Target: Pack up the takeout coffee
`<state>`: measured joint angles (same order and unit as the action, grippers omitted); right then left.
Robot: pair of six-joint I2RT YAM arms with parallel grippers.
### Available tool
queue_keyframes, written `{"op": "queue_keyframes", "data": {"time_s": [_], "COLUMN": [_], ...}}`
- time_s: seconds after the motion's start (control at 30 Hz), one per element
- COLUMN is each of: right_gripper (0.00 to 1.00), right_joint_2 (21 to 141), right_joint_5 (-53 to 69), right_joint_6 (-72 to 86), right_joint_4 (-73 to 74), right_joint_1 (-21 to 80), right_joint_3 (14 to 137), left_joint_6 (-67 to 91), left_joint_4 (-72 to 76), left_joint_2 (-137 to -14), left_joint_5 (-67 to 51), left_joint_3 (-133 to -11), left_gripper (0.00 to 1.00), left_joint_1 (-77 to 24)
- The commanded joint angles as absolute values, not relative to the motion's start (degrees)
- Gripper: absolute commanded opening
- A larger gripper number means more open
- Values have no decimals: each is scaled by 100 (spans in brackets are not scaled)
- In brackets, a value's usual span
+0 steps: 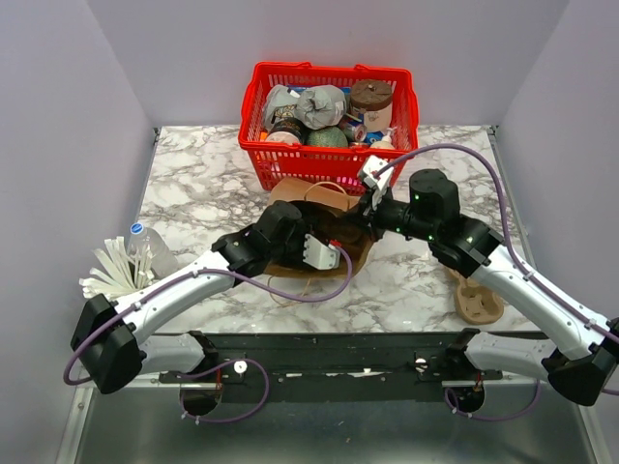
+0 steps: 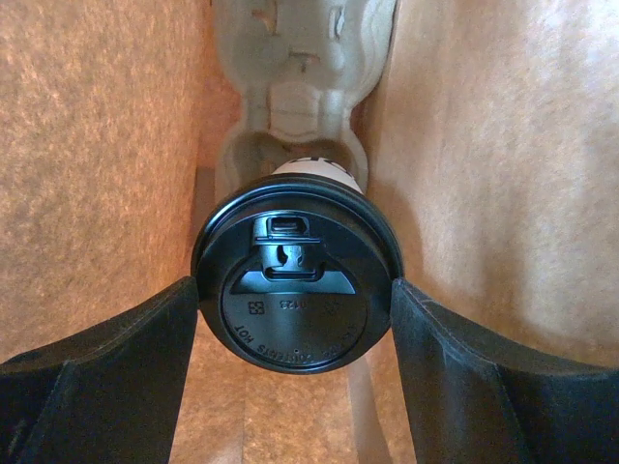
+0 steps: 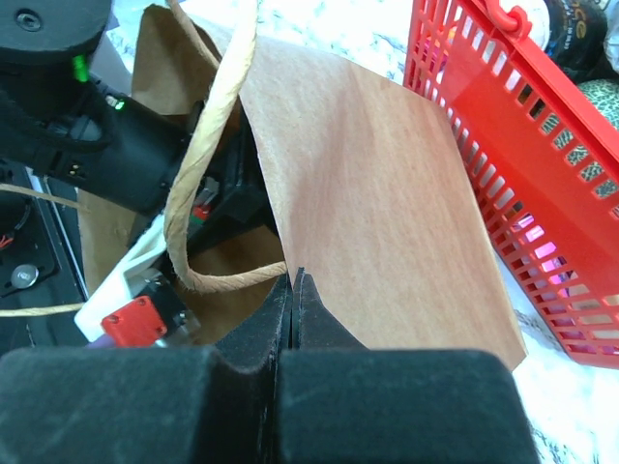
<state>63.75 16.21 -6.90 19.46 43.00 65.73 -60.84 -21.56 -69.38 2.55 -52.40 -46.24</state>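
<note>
The takeout coffee (image 2: 296, 319), a white cup with a round black lid, is inside the brown paper bag (image 2: 97, 145), its base toward a pale pulp cup carrier (image 2: 295, 87). My left gripper (image 2: 295, 295) is deep in the bag, one finger pressed against each side of the lid, shut on the cup. In the top view the bag (image 1: 305, 193) lies mid-table and hides the cup and the left fingers. My right gripper (image 3: 293, 280) is shut on the edge of the bag (image 3: 387, 193) next to its twine handle (image 3: 208, 145), holding the mouth up.
A red basket (image 1: 329, 121) with several groceries, among them a brown-lidded tub (image 1: 371, 97), stands just behind the bag. A clear water bottle (image 1: 145, 246) and white utensils (image 1: 111, 271) lie at the left. A brown pulp piece (image 1: 479, 300) lies at the right.
</note>
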Motion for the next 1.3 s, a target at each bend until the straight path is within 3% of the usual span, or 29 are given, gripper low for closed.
{"op": "queue_keyframes", "data": {"time_s": [0.0, 0.57, 1.27], "right_gripper": [0, 0, 0], "right_joint_2": [6434, 6609, 6609], "right_joint_5": [2206, 2663, 2786], "right_joint_6": [-519, -325, -237], "right_joint_4": [1802, 1863, 1872], "right_joint_1": [4254, 3911, 3735], "right_joint_3": [6882, 6961, 6935], "left_joint_6": [-6073, -5994, -6091], "left_joint_4": [-2083, -1459, -1230], "left_joint_2": [-7110, -7427, -8121], "left_joint_5": [422, -412, -571], "left_joint_3": [-5431, -5317, -5379], "left_gripper": [0, 0, 0], "left_joint_1": [-4518, -4175, -4122]}}
